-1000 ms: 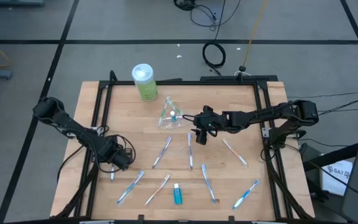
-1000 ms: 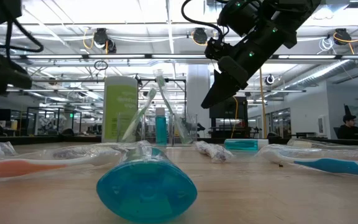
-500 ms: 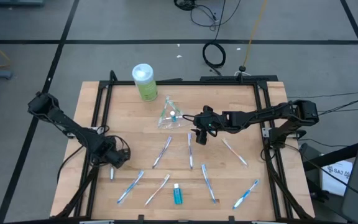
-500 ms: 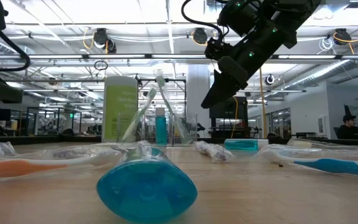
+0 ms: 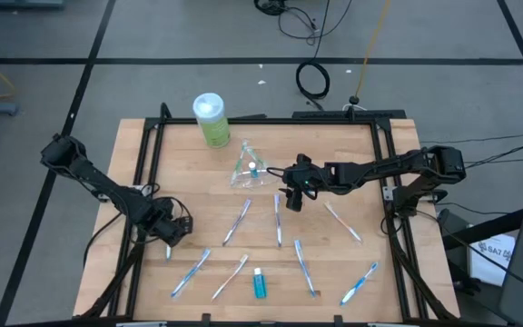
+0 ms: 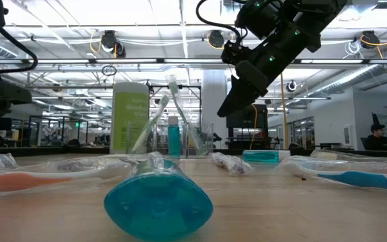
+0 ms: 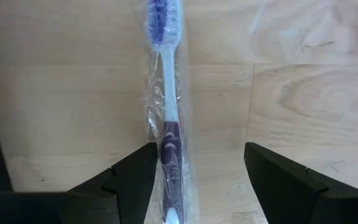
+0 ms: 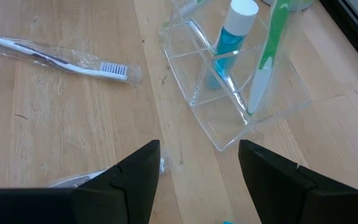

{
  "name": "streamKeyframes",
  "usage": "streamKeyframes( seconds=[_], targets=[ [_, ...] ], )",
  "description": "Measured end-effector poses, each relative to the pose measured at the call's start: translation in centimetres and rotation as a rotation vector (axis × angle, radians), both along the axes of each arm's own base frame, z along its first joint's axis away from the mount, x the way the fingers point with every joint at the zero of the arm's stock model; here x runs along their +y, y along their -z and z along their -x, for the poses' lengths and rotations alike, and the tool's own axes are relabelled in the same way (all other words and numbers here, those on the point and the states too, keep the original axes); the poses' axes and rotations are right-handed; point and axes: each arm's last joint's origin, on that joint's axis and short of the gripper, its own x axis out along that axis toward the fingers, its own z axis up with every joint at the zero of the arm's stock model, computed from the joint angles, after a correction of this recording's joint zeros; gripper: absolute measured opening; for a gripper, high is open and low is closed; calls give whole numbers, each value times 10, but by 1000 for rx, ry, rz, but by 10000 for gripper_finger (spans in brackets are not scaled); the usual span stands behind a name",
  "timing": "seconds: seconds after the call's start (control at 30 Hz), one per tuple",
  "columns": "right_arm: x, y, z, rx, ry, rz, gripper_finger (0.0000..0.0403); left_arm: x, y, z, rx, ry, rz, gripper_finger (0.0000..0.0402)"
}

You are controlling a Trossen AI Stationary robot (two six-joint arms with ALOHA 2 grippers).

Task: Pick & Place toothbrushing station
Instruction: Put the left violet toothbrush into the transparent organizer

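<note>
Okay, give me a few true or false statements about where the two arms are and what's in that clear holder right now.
1. The clear holder contains a green toothbrush. True.
2. The left gripper is shut on a toothpaste tube. False: its jaws stand open around a wrapped purple toothbrush lying on the table.
3. The right gripper holds nothing. True.
4. The green bottle lies on its side. False: it stands upright.

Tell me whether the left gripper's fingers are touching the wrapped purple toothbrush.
Cannot tell. In the left wrist view the open left gripper straddles the purple toothbrush; its wrapper runs right beside one finger.
</note>
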Motion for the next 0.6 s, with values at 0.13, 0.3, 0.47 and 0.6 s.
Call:
streamKeyframes(
  seconds=[0.13, 0.3, 0.47, 0.6],
  targets=[
    [0, 0, 0, 0, 0, 0, 210, 0, 0, 0, 6, 16, -1, 239],
    [0, 0, 0, 0, 0, 0, 210, 0, 1, 1, 12, 16, -3, 181],
    [0, 0, 0, 0, 0, 0, 210, 1, 1, 1, 9, 5, -10, 112],
    [0, 0, 0, 0, 0, 0, 210, 1, 1, 1, 5, -4, -15, 71]
  ],
)
